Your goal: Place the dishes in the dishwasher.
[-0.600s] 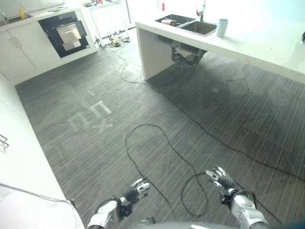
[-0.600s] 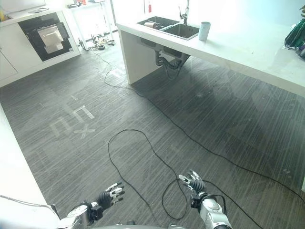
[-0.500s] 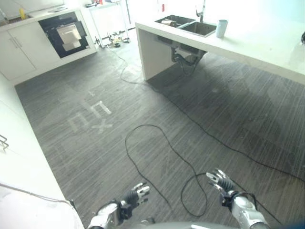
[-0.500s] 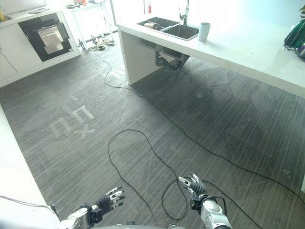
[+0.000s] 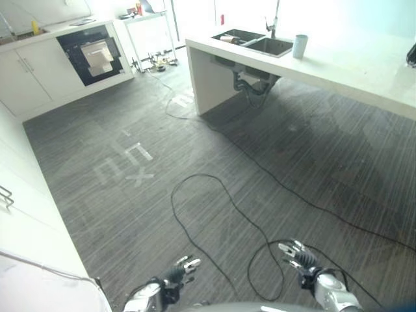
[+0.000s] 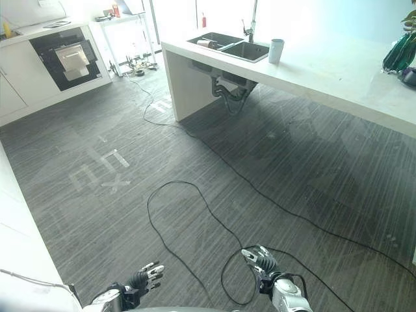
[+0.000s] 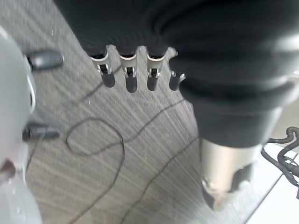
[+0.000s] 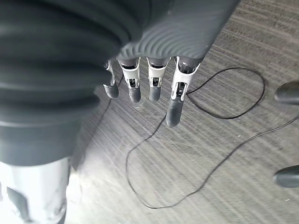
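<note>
- Two robot hands hang low over the grey striped floor [image 5: 130,195], both empty.
- Left robot hand [image 5: 177,274] has its fingers [image 7: 128,79] relaxed and spread, holding nothing.
- Right robot hand [image 5: 299,257] likewise has straight, loosely spread fingers [image 8: 174,107], holding nothing.
- Well apart from both, across the floor, a white bench [image 5: 351,62] carries a sink [image 5: 257,42] with a tap [image 5: 273,19].
- One dish-like item [image 5: 229,39] lies in the sink's far basin; a pale cup [image 5: 299,46] stands upright on the bench just beside the sink.
- Against the far wall, white cabinets [image 5: 26,84] hold a dark open appliance [image 5: 91,55]; whether it is the dishwasher I cannot tell.
</note>
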Motion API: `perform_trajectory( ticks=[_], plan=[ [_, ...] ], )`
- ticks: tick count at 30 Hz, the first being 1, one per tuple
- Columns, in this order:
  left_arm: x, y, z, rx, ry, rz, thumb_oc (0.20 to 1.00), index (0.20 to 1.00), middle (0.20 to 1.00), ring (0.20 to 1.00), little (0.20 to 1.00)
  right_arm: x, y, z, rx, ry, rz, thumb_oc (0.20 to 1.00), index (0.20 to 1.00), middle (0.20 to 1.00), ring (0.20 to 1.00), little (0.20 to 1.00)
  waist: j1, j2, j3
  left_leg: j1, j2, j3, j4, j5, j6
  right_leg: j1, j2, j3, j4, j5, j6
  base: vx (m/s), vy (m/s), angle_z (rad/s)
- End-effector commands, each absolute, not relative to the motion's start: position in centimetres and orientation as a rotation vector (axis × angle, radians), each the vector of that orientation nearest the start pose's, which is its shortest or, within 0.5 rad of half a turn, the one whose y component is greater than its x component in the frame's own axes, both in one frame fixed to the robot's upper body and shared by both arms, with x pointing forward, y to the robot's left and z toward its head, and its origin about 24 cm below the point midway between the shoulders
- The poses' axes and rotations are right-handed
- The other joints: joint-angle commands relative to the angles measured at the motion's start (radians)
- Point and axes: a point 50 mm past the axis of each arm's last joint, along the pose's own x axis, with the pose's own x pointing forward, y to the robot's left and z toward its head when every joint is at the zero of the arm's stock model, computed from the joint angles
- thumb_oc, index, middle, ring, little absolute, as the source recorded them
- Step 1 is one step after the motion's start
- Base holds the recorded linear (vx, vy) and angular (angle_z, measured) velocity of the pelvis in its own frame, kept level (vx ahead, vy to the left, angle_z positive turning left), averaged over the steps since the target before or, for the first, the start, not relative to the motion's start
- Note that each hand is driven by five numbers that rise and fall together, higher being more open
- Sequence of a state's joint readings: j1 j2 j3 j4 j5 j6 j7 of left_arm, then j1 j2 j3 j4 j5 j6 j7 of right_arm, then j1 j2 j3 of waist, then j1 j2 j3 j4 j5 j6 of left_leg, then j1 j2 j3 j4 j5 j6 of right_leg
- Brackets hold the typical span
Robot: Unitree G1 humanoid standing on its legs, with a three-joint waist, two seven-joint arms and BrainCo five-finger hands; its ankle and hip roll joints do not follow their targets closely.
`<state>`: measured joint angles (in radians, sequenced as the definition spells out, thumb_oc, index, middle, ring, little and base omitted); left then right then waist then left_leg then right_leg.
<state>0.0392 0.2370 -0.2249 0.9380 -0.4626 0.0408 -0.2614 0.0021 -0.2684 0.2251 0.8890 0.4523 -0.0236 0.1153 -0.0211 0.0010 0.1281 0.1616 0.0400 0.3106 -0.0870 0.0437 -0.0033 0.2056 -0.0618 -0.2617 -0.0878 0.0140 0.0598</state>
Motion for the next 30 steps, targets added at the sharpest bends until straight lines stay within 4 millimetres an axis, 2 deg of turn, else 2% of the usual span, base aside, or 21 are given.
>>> perform_trajectory(
  ticks=[1,4,15,23,27,30],
  plan=[
    [15.4,18.7,-14.1,-0.149,0.960,-0.093,1.000,1.000,1.000,1.000,1.000,18.0,-20.6,-12.4,0.119,0.862,0.022,1.000,1.000,1.000,1.000,1.000,0.002,0.010,0.030,0.065,-0.041,0.027,0.000,-0.159,0.004,0.006,0.010,-0.071,0.001,-0.063,0.045,0.00,0.000,0.00],
    [15.0,18.9,-14.4,-0.106,0.973,-0.067,1.000,1.000,1.000,1.000,1.000,17.0,-20.5,-13.2,0.115,0.912,0.043,1.000,1.000,1.000,1.000,1.000,0.009,0.009,0.028,0.064,-0.041,0.022,0.000,-0.158,0.004,0.005,0.009,-0.073,0.001,-0.062,0.045,0.00,0.000,0.00],
    [15.3,18.7,-14.2,-0.116,0.954,-0.083,1.000,1.000,1.000,1.000,1.000,17.0,-20.3,-13.2,0.098,0.905,0.092,1.000,1.000,1.000,1.000,1.000,0.018,0.005,0.025,0.070,-0.049,0.016,0.000,-0.162,0.011,0.012,0.011,-0.076,0.001,-0.064,0.041,-0.02,-0.003,0.01],
    [18.8,17.8,-12.1,-0.183,0.795,-0.093,1.000,1.000,1.000,1.000,1.000,19.5,-20.1,-11.8,0.142,0.824,0.061,1.000,1.000,1.000,1.000,1.000,0.018,0.012,0.036,0.083,-0.051,0.000,0.024,-0.162,0.016,0.022,0.017,-0.055,0.015,-0.069,0.025,-0.08,0.005,0.05],
    [19.4,17.5,-11.9,-0.184,0.782,-0.101,1.000,1.000,1.000,1.000,1.000,19.9,-20.0,-11.6,0.142,0.816,0.071,1.000,1.000,1.000,1.000,1.000,0.016,0.009,0.045,0.087,-0.048,-0.005,0.069,-0.175,0.016,0.027,0.020,-0.041,0.048,-0.081,0.014,-0.01,0.000,-0.01],
    [18.8,17.6,-12.4,-0.203,0.821,-0.069,1.000,1.000,1.000,1.000,1.000,19.5,-20.2,-11.8,0.149,0.849,0.065,1.000,1.000,1.000,1.000,1.000,0.016,0.005,0.043,0.107,-0.041,-0.015,0.114,-0.187,0.011,0.051,0.021,-0.034,0.079,-0.087,0.003,0.17,-0.003,0.01]
  ],
)
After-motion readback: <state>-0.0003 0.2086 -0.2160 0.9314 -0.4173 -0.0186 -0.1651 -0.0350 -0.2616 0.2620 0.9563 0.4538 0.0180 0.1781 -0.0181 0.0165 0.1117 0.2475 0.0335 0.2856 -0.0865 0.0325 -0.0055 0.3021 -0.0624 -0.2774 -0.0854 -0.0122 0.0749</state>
